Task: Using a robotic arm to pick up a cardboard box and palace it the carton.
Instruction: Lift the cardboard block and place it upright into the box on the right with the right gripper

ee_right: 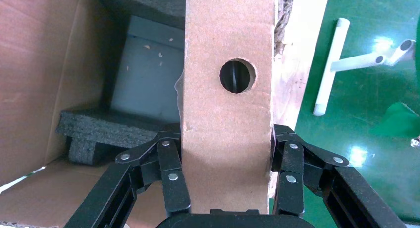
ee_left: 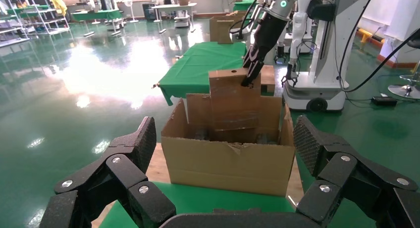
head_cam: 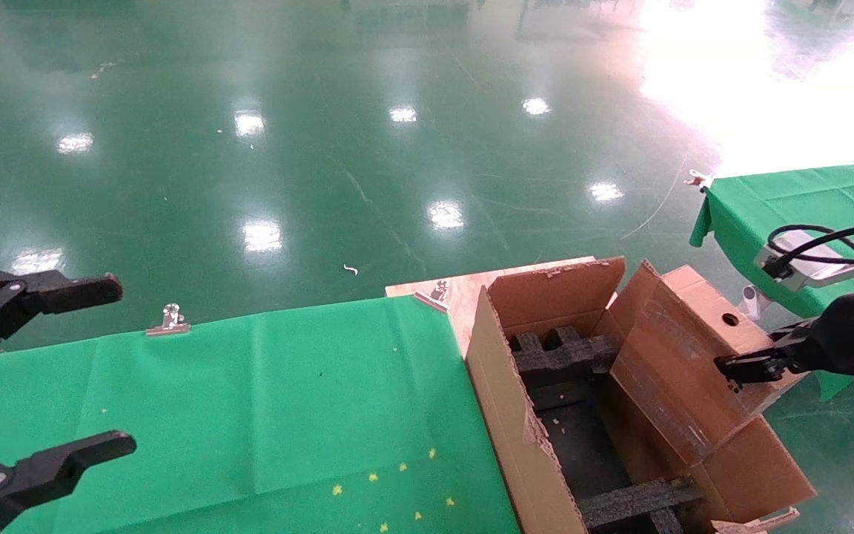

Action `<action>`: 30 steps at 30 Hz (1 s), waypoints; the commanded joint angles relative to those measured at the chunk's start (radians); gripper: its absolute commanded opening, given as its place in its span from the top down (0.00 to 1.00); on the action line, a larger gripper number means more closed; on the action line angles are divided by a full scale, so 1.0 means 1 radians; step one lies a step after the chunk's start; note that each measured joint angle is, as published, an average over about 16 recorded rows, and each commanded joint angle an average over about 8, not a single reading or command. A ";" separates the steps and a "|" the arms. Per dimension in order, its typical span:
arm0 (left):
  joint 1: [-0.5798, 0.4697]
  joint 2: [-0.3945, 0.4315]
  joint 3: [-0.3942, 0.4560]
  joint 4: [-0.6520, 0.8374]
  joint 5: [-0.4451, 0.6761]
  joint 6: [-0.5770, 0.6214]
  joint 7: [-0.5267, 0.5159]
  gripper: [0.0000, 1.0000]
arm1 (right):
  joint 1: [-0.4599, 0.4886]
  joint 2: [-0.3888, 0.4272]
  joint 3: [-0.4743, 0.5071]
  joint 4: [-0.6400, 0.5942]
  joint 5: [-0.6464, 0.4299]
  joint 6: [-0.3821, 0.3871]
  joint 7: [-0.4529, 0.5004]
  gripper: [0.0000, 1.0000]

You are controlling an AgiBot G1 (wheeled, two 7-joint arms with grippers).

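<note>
I held the box (head_cam: 694, 348) clamped across its narrow width in my right gripper (ee_right: 225, 188), fingers pressed on both sides, its long axis running away from my wrist and tilted down into the carton (head_cam: 516, 437). It leaned over the carton's right side, above the foam (head_cam: 560, 356) (hole end up). My left gripper (head_cam: 19, 386) hung wide, parked over the green cloth (head_cam: 264, 415).

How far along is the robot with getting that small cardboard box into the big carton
Pickup looks done: the right gripper is clamped on the cardboard box, which is off the table. In hand: the box hangs tilted over the open carton, its lower end between the flaps above the black foam inserts. Left: lower it in and let go. The left gripper sits open over the green cloth.
</note>
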 commanded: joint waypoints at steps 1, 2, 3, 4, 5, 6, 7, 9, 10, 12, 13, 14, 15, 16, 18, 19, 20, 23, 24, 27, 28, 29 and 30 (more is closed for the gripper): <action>0.000 0.000 0.000 0.000 0.000 0.000 0.000 0.00 | -0.005 0.002 -0.003 0.005 -0.005 0.006 0.029 1.00; 0.000 0.000 0.000 0.000 0.000 0.000 0.000 0.00 | -0.006 0.002 -0.004 0.007 -0.008 0.008 0.033 1.00; 0.000 0.000 0.000 0.000 0.000 0.000 0.000 0.00 | -0.006 0.001 -0.004 0.005 -0.004 0.006 0.029 1.00; 0.000 0.000 0.000 0.000 0.000 0.000 0.000 0.00 | -0.006 0.001 -0.004 0.003 -0.003 0.006 0.026 1.00; 0.000 0.000 0.000 0.000 0.000 0.000 0.000 0.00 | -0.006 0.000 -0.004 0.000 -0.001 0.006 0.024 1.00; 0.000 0.000 0.000 0.000 0.000 0.000 0.000 0.00 | -0.006 0.000 -0.004 -0.004 0.000 0.005 0.023 1.00; 0.000 0.000 0.000 0.000 0.000 0.000 0.000 0.00 | -0.006 -0.001 -0.004 -0.008 0.001 0.005 0.022 1.00; 0.000 0.000 0.000 0.000 0.000 0.000 0.000 0.00 | -0.008 -0.005 -0.005 -0.017 0.001 0.005 0.026 1.00; 0.000 0.000 0.000 0.000 0.000 0.000 0.000 0.00 | -0.010 -0.007 -0.006 -0.022 -0.002 0.007 0.034 1.00; 0.000 0.000 0.000 0.000 0.000 0.000 0.000 0.00 | -0.016 -0.013 -0.011 -0.026 -0.012 0.015 0.062 1.00; 0.000 0.000 0.000 0.000 0.000 0.000 0.000 0.00 | -0.020 -0.016 -0.014 -0.026 -0.018 0.020 0.080 1.00; 0.000 0.000 0.000 0.000 0.000 0.000 0.000 0.00 | -0.025 -0.019 -0.017 -0.024 -0.025 0.026 0.100 1.00; 0.000 0.000 0.000 0.000 0.000 0.000 0.000 0.00 | -0.030 -0.023 -0.020 -0.022 -0.034 0.032 0.123 1.00; 0.000 0.000 0.000 0.000 0.000 0.000 0.000 0.00 | -0.035 -0.026 -0.024 -0.019 -0.042 0.039 0.148 1.00; 0.000 0.000 0.000 0.000 0.000 0.000 0.000 0.00 | -0.047 -0.033 -0.031 -0.012 -0.057 0.052 0.197 1.00; 0.000 0.000 0.000 0.000 0.000 0.000 0.000 0.00 | -0.052 -0.037 -0.035 -0.009 -0.064 0.059 0.221 1.00; 0.000 0.000 0.000 0.000 0.000 0.000 0.000 0.00 | -0.058 -0.041 -0.038 -0.007 -0.070 0.064 0.243 1.00; 0.000 0.000 0.000 0.000 0.000 0.000 0.000 0.00 | -0.074 -0.055 -0.047 -0.003 -0.090 0.083 0.305 1.00; 0.000 0.000 0.000 0.000 0.000 0.000 0.000 0.00 | -0.080 -0.060 -0.051 -0.002 -0.097 0.090 0.324 1.00; 0.000 0.000 0.000 0.000 0.000 0.000 0.000 0.00 | -0.099 -0.075 -0.061 0.000 -0.119 0.111 0.378 1.00; 0.000 0.000 0.000 0.000 0.000 0.000 0.000 0.00 | -0.106 -0.080 -0.065 0.000 -0.127 0.118 0.395 1.00; 0.000 0.000 0.000 0.000 0.000 0.000 0.000 0.00 | -0.113 -0.084 -0.069 0.000 -0.135 0.124 0.411 1.00; 0.000 0.000 0.000 0.000 0.000 0.000 0.000 0.00 | -0.119 -0.089 -0.073 0.001 -0.143 0.131 0.427 1.00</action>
